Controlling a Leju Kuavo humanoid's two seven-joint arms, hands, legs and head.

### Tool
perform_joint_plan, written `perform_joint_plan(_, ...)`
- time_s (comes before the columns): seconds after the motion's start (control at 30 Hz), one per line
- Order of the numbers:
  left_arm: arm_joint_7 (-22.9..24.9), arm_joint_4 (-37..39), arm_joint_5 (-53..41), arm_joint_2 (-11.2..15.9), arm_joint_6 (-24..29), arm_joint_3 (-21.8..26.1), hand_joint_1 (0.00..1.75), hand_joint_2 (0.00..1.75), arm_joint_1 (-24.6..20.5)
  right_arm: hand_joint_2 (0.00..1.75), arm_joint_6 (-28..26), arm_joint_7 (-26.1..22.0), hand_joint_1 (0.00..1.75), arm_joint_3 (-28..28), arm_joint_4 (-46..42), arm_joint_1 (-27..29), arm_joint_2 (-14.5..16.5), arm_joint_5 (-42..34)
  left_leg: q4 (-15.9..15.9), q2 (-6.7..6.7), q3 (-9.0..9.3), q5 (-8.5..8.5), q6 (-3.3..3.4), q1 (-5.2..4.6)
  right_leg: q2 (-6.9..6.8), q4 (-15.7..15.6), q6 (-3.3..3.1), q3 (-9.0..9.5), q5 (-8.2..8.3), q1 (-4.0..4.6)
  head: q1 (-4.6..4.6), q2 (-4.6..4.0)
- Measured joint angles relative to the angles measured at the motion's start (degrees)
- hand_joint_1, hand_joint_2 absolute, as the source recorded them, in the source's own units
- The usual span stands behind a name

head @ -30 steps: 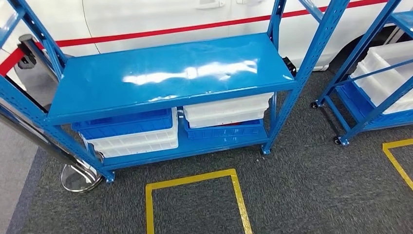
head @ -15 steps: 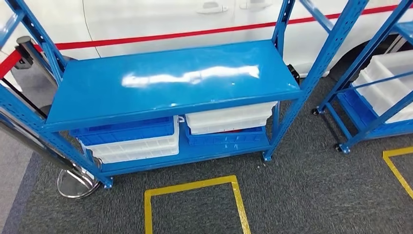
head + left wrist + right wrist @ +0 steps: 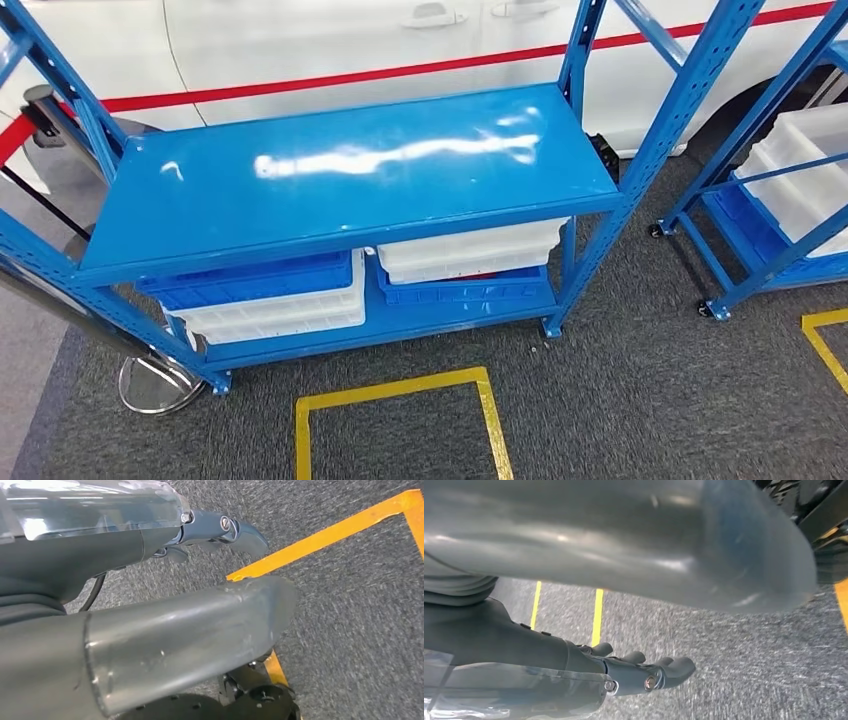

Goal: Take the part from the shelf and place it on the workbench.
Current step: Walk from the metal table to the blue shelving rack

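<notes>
Head view: a blue metal shelf (image 3: 350, 175) is standing on dark grey carpet (image 3: 640, 390) in front of a white car (image 3: 300, 40) with a red stripe. Its glossy top board is lying bare and catching the ceiling lights. On the lower board, a blue bin (image 3: 250, 280) is sitting on a white bin (image 3: 275, 312) at the left, and a white bin (image 3: 470, 250) is sitting on a blue bin (image 3: 465, 290) at the right. Something red can be made out in the blue bin at the right from here. A second blue rack (image 3: 770, 200) with white bins is standing at the right, and a yellow floor outline (image 3: 400, 385) is lying just before the shelf. A chrome post base (image 3: 155, 385) is resting by the shelf's left leg.

Left wrist view: the left hand (image 3: 220, 530) is hanging above the carpet and a yellow line, fingers stretched out and apart, holding nothing.

Right wrist view: the right hand (image 3: 644, 672) is hanging over the carpet near two yellow lines, its fingers extended and slightly spread, likewise holding nothing.
</notes>
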Motion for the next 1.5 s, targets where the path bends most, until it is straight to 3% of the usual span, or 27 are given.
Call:
perform_joint_plan(0.03,-0.02,0.03,-0.02,0.04,0.02,0.01,0.00,0.00,0.00,0.00,0.01,-0.01,0.00,0.01,0.00,0.05,0.03,0.17,3.03,0.05,-1.41,-1.47,-0.30,0.10,-0.32,-0.14,-0.31,0.34,-0.22,-0.08,-0.19,0.00)
perform_joint_plan(0.1,-0.03,0.10,-0.04,0.04,0.02,0.02,0.00,0.00,0.05,0.00,-0.01,-0.01,0.00,0.01,-0.01,0.13,0.01,0.28,11.15,0.12,-6.08,-4.51,-0.72,0.28,-0.91,-0.15,-0.63,0.85,-0.83,0.03,-0.43,0.00)
perform_joint_plan(0.13,-0.03,0.11,-0.04,0.05,0.03,0.03,0.00,0.00,0.14,0.00,-0.01,0.00,0.00,0.01,-0.01,0.12,-0.01,0.26,14.16,0.13,-8.14,-5.03,-0.80,0.34,-1.12,-0.14,-0.63,1.19,-1.17,0.09,-0.44,0.00)
perform_joint_plan(0.17,-0.02,0.12,-0.04,0.05,0.02,0.06,0.00,0.00,0.24,0.00,-0.01,0.01,0.00,0.01,-0.02,0.12,-0.02,0.16,14.96,0.13,-9.18,-4.22,-0.76,0.34,-1.27,-0.14,-0.59,1.63,-1.52,0.13,-0.44,0.00)
perform_joint_plan(0.2,-0.02,0.13,-0.05,0.05,0.02,0.09,0.00,0.00,0.33,0.00,-0.03,0.04,0.00,-0.02,-0.02,0.11,-0.03,-0.04,13.41,0.15,-9.09,-2.20,-0.61,0.33,-1.38,-0.14,-0.51,2.19,-1.90,0.17,-0.45,0.00)
perform_joint_plan(0.27,-0.01,0.14,-0.06,0.09,0.02,0.21,0.00,0.00,0.45,0.00,-0.09,0.15,0.00,-0.08,-0.01,0.05,-0.01,-0.56,6.02,0.45,-6.59,3.00,0.15,0.16,-1.56,-0.17,-0.29,3.32,-2.68,0.21,-0.40,0.00)
perform_joint_plan(0.33,-0.01,0.17,-0.06,0.14,0.02,0.36,0.00,0.00,0.40,0.00,-0.12,0.22,0.00,-0.13,0.00,-0.09,0.07,-0.84,0.59,0.95,-4.55,5.22,1.03,-0.27,-1.66,-0.13,0.17,3.79,-3.25,0.31,-0.25,0.00)
perform_joint_plan(0.4,0.01,0.21,-0.06,0.19,0.03,0.44,0.00,0.00,0.36,0.00,-0.15,0.26,0.00,-0.14,0.00,-0.20,0.13,-0.88,-0.53,1.07,-4.24,4.88,1.53,-0.62,-1.75,-0.30,0.79,3.82,-3.44,0.32,-0.15,0.00)
perform_joint_plan(0.5,-0.01,0.24,-0.07,0.17,0.02,0.55,0.00,0.00,0.45,0.00,-0.21,0.32,0.00,-0.14,-0.02,-0.32,0.08,-0.89,-2.27,0.73,-3.08,5.17,2.35,0.00,-1.42,0.75,1.60,3.80,-4.50,0.39,0.04,0.00)
perform_joint_plan(0.57,-0.02,0.27,-0.08,0.15,0.03,0.61,0.00,0.00,0.34,0.00,-0.21,0.36,0.00,-0.14,-0.02,-0.29,0.04,-0.89,-3.05,0.61,-2.27,5.20,2.78,0.21,-0.46,6.57,1.92,0.79,-7.11,0.28,0.27,0.00)
perform_joint_plan(0.63,-0.02,0.27,-0.08,0.15,0.03,0.66,0.00,0.00,0.21,0.00,-0.19,0.37,0.00,-0.14,-0.02,-0.22,0.03,-0.89,-3.09,0.42,-1.83,4.81,2.94,0.18,-0.04,13.67,2.22,-3.85,-9.13,0.08,0.30,0.00)
perform_joint_plan(0.67,-0.02,0.27,-0.08,0.14,0.03,0.68,0.00,0.00,0.19,0.00,-0.19,0.37,0.00,-0.14,-0.02,-0.18,0.01,-0.89,-3.09,0.26,-1.46,4.50,2.92,0.16,0.00,15.21,2.34,-5.34,-8.72,0.01,0.30,0.00)
perform_joint_plan(0.7,-0.02,0.28,-0.08,0.14,0.03,0.70,0.00,0.00,0.20,0.00,-0.19,0.37,0.00,-0.14,-0.02,-0.12,-0.02,-0.89,-3.08,0.08,-0.97,4.14,2.83,0.16,0.02,14.67,2.39,-5.79,-7.13,-0.03,0.29,0.00)
perform_joint_plan(0.77,-0.03,0.31,-0.09,0.07,0.03,0.71,0.00,0.00,0.26,0.00,-0.19,0.37,0.00,-0.14,-0.02,0.02,-0.14,-0.89,-3.04,-0.25,0.16,3.28,2.47,0.18,0.09,8.25,2.25,-3.89,-1.87,-0.06,0.32,0.00)
perform_joint_plan(0.83,-0.12,0.35,-0.15,-0.01,0.11,0.72,0.00,0.00,0.19,0.00,-0.01,0.31,0.00,-0.16,-0.02,0.10,-0.21,-0.79,-2.77,-0.49,0.81,2.36,1.83,-0.03,0.32,2.00,1.87,-1.49,1.13,0.05,0.41,0.00)
perform_joint_plan(1.0,-0.40,0.41,-0.28,0.07,0.53,0.75,0.00,0.00,-0.13,0.00,0.54,0.19,0.00,-0.17,-0.02,-0.06,-0.16,0.68,-1.85,-0.72,0.95,0.81,0.33,0.00,0.03,-0.21,0.32,-0.38,0.53,0.11,0.12,0.00)
perform_joint_plan(1.07,-0.39,0.53,-0.34,0.14,0.63,0.76,0.00,0.00,-0.19,0.00,0.58,0.19,0.00,-0.18,-0.02,0.02,-0.11,0.81,3.06,-0.34,-1.27,-1.81,-0.25,0.17,-0.49,-0.51,-0.25,0.06,0.29,-0.04,-0.19,0.00)
perform_joint_plan(1.13,-0.38,0.64,-0.51,0.15,0.76,0.78,0.00,0.00,-0.19,0.00,0.57,0.20,0.00,-0.29,-0.02,0.00,-0.12,0.66,10.76,-0.06,-5.58,-4.93,-0.62,0.35,-0.84,-0.48,-0.55,0.29,-0.07,0.07,-0.39,0.00)
perform_joint_plan(1.17,-0.38,0.66,-0.62,0.15,0.85,0.79,0.00,0.00,-0.15,0.00,0.51,0.25,0.00,-0.46,-0.02,-0.05,-0.13,0.49,13.17,-0.01,-7.16,-5.30,-0.68,0.40,-0.93,-0.46,-0.57,0.44,-0.24,0.13,-0.39,0.00)
perform_joint_plan(1.2,-0.37,0.67,-0.74,0.16,0.94,0.79,0.00,0.00,-0.10,0.00,0.41,0.32,0.00,-0.69,-0.02,-0.09,-0.13,0.32,13.72,0.03,-7.90,-4.52,-0.64,0.42,-0.98,-0.44,-0.56,0.69,-0.44,0.17,-0.41,0.00)
perform_joint_plan(1.23,-0.36,0.68,-0.83,0.16,1.04,0.80,0.00,0.00,-0.06,0.44,0.27,0.41,0.00,-0.92,-0.02,-0.13,-0.13,0.20,11.87,0.07,-7.45,-2.53,-0.46,0.41,-0.99,-0.43,-0.52,1.03,-0.65,0.20,-0.41,0.00)
perform_joint_plan(1.3,-0.29,0.68,-0.91,0.19,1.23,0.82,0.00,0.00,-0.07,1.31,-0.05,0.56,0.00,-1.27,-0.02,-0.17,-0.04,0.13,4.41,0.47,-4.62,2.26,0.32,0.20,-1.00,-0.45,-0.36,1.75,-1.07,0.29,-0.36,0.00)
perform_joint_plan(1.33,-0.23,0.68,-0.91,0.22,1.31,0.83,0.00,0.00,-0.15,1.75,-0.20,0.61,0.00,-1.38,-0.02,-0.23,0.04,0.14,1.20,0.71,-3.44,3.65,0.73,-0.01,-0.98,-0.41,-0.18,1.91,-1.22,0.36,-0.34,0.00)
perform_joint_plan(1.43,0.17,0.68,-0.91,0.28,1.52,0.86,0.00,0.00,-0.29,1.75,-0.63,1.02,0.00,-1.71,-0.02,-0.41,0.20,0.16,-1.67,0.94,-2.69,4.10,1.44,-0.50,-1.10,-0.56,0.69,1.94,-1.30,0.38,-0.33,0.00)
perform_joint_plan(1.5,0.50,0.71,-0.91,0.24,1.58,0.90,0.00,0.00,-0.26,1.75,-0.90,1.22,0.00,-1.90,-0.04,-0.51,0.19,0.17,-2.51,0.74,-2.18,4.54,1.99,-0.12,-1.07,-0.26,1.36,2.05,-1.76,0.36,-0.25,0.00)
